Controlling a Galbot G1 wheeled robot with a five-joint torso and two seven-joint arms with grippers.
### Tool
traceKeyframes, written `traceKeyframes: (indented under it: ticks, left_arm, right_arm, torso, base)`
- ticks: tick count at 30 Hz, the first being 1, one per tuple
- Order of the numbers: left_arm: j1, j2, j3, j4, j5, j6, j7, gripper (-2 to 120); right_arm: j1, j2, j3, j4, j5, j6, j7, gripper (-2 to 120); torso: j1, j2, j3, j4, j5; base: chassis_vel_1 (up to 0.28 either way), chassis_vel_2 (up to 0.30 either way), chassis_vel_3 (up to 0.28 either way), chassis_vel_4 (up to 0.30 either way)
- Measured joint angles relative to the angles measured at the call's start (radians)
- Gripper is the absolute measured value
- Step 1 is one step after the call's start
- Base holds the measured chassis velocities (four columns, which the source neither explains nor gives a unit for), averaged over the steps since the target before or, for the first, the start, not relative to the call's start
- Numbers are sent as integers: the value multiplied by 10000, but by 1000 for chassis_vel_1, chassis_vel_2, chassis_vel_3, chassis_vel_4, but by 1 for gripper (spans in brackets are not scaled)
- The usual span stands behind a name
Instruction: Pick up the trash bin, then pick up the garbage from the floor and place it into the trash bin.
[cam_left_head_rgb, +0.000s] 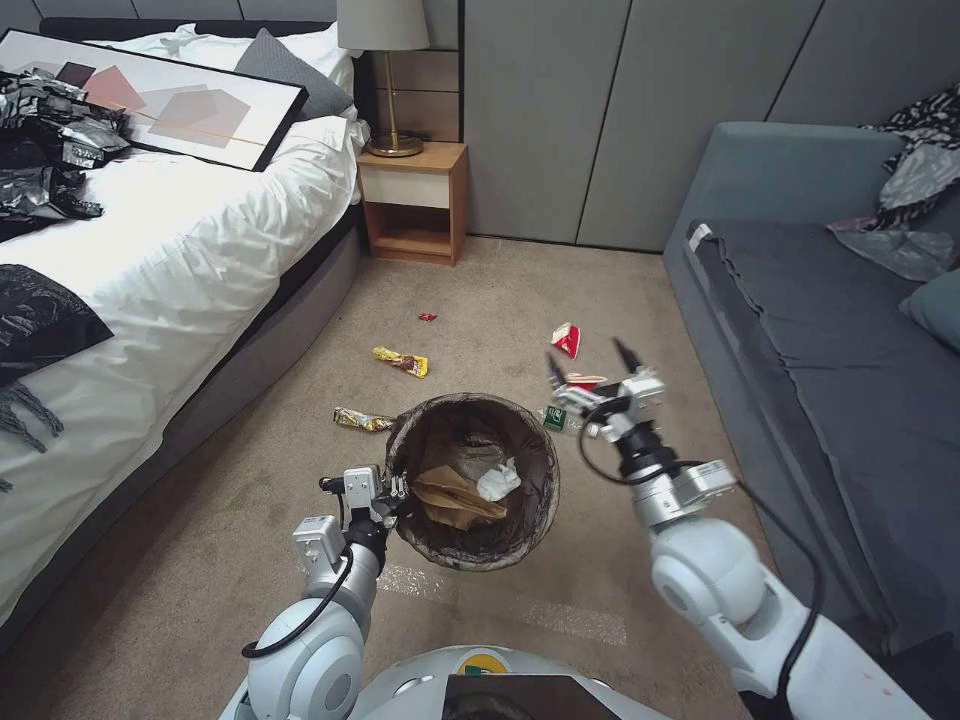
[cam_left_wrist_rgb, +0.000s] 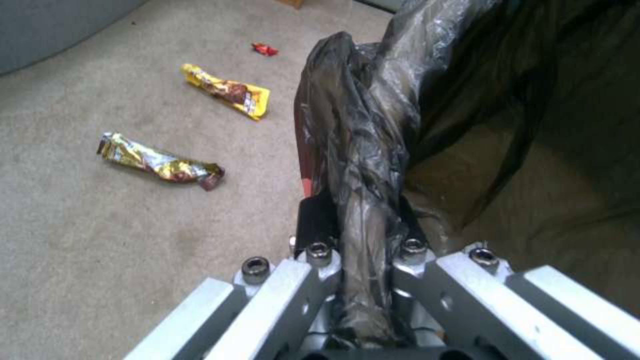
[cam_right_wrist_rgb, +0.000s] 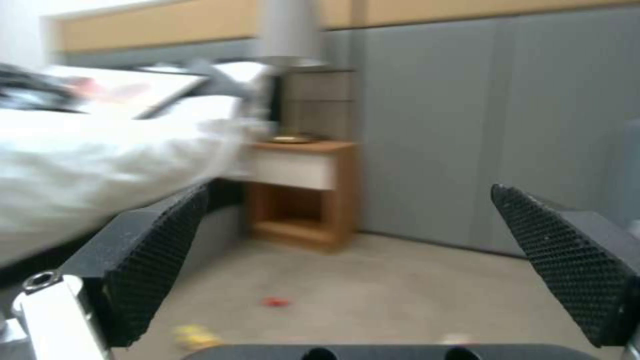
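Your left gripper (cam_left_head_rgb: 398, 492) is clamped on the rim of the trash bin (cam_left_head_rgb: 520, 540), holding it above the carpet (cam_left_head_rgb: 200, 560). Your right gripper (cam_left_head_rgb: 590, 368), arm stretched forward, hangs with fingers spread wide over a crushed cup (cam_left_head_rgb: 585, 381). Around the bin lie two yellow snack wrappers (cam_left_head_rgb: 401, 361) (cam_left_head_rgb: 362, 420), a second cup (cam_left_head_rgb: 567, 339) and one green-labelled bottle (cam_left_head_rgb: 556, 419).

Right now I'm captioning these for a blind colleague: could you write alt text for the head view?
The left gripper holds the trash bin by its rim above the carpet, tan paper and a tissue inside. The right gripper, open, hovers over a red-and-white cup near the sofa. Two yellow wrappers lie beside the bed.
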Motion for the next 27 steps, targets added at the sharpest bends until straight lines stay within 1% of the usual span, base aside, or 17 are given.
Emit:
traceKeyframes:
  ticks: [1, 2, 3, 4, 5, 6, 7, 8, 9, 11, 12, 15, 16, 18, 20, 27]
  left_arm:
    - [0, 0, 0, 0, 0, 0, 0, 2]
    - [-8, -6, -12, 0, 27, -15, 8, 2]
    - [-17, -5, -13, 0, 32, -19, 15, 2]
    - [-25, -3, -18, 0, 34, -23, 20, 2]
    - [-25, -3, -18, 0, 34, -23, 20, 2]
    - [-43, 3, -25, 9, 41, -31, 27, 2]
    - [-53, 5, -27, 23, 44, -35, 33, 2]
    - [-83, 6, -27, 64, 52, -44, 46, 2]
    - [-83, 6, -27, 64, 52, -44, 46, 2]
    - [-114, 12, -32, 105, 62, -58, 58, 2]
    - [-114, 12, -32, 105, 62, -58, 58, 2]
    - [-179, 45, -64, 160, 52, -94, 85, 2]
    - [-179, 45, -64, 160, 52, -94, 85, 2]
    - [-223, 60, -94, 206, 39, -115, 92, 2]
    - [-238, 63, -140, 239, 23, -151, 99, 2]
    - [-240, 41, -170, 245, 9, -184, 124, 2]
  right_arm:
    - [0, 0, 0, 0, 0, 0, 0, 100]
    - [-291, 208, 694, 167, -47, -351, 372, 100]
    - [-444, 288, 1017, 226, -122, -497, 511, 100]
    - [-740, 425, 1572, 307, -310, -656, 698, 100]
    - [-740, 425, 1572, 307, -310, -656, 698, 100]
    - [-1231, 674, 2198, 425, -576, -821, 977, 100]
    - [-1547, 849, 2522, 502, -727, -890, 1119, 100]
    - [-2158, 1246, 3014, 617, -1180, -954, 1294, 100]
    - [-2158, 1246, 3014, 617, -1180, -954, 1294, 100]
    - [-2677, 1627, 3304, 640, -1710, -935, 1337, 100]
    - [-2677, 1627, 3304, 640, -1710, -935, 1337, 100]
    - [-3610, 2663, 3640, 565, -2745, -753, 1373, 100]
    - [-3610, 2663, 3640, 565, -2745, -753, 1373, 100]
    - [-3836, 3176, 3745, 415, -3043, -673, 1327, 100]
    - [-4036, 3542, 3842, 131, -3259, -353, 1148, 100]
    - [-4221, 3739, 3843, -338, -3606, 117, 993, 100]
  torso:
    - [0, 0, 0, 0, 0]
    - [0, 0, 0, 0, 0]
    - [0, 0, 0, -5, 1]
    - [0, 0, 0, -4, 0]
    - [0, 0, 0, -4, 0]
    - [0, 0, 0, -7, 0]
    - [0, 0, 0, -6, 0]
    - [0, 0, 0, -2, -2]
    - [0, 0, 0, -2, -2]
    - [0, 0, 0, -5, -1]
    - [0, 0, 0, -5, -1]
    - [0, 0, 0, -5, -2]
    - [0, 0, 0, -5, -2]
    - [0, 0, 0, -3, -2]
    - [0, 0, 0, -1, -2]
    - [0, 0, 0, -2, -2]
  base:
    - [0, 0, 0, 0]
    - [0, 0, 0, 0]
    - [0, 0, 0, 0]
    - [0, 0, 0, 0]
    - [0, 0, 0, 0]
    - [0, 0, 0, 0]
    - [0, 0, 0, 0]
    - [0, 0, 0, 0]
    - [0, 0, 0, 0]
    - [0, 0, 0, 0]
    - [0, 0, 0, 0]
    - [0, 0, 0, 0]
    - [0, 0, 0, 0]
    - [0, 0, 0, 0]
    - [0, 0, 0, 0]
    - [0, 0, 0, 0]
